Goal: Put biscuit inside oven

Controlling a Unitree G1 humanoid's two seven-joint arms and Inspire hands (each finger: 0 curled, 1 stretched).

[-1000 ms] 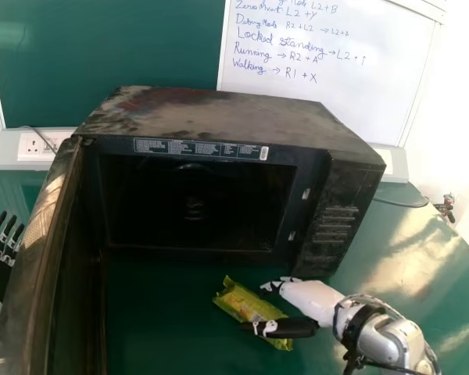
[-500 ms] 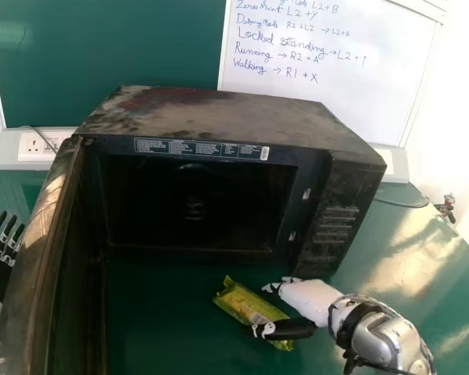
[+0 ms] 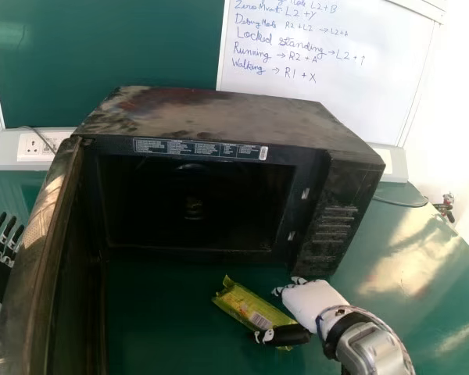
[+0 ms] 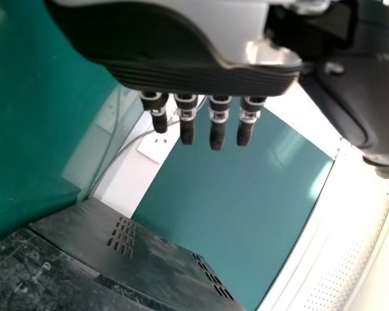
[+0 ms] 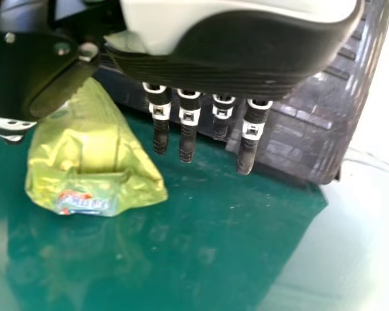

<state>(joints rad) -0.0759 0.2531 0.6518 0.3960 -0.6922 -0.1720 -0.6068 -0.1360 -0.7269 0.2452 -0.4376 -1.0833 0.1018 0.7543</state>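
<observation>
My right hand (image 3: 313, 303) is beside the right end of the yellow-green biscuit packet (image 3: 246, 305), its thumb over the near edge and its fingers straight on the far side. In the right wrist view the hand (image 5: 246, 58) has straight fingers, with the packet (image 5: 91, 155) lying on the table by its thumb. The black oven (image 3: 219, 117) stands behind the packet, its door (image 3: 43, 258) swung wide at the left. Outside the door, at the far left, my left hand (image 3: 1, 254) is open; its straight fingers hang in the left wrist view from the hand (image 4: 181, 52).
The green table (image 3: 406, 250) reaches out to the right of the oven. Behind the oven are a whiteboard (image 3: 336, 70) with writing and a socket strip (image 3: 31, 148) with a cable. A small object (image 3: 447, 205) lies at the far right.
My right hand and forearm have shifted slightly, the thumb sliding right and down along the packet, uncovering more of its label. The packet and my left hand have stayed in place.
</observation>
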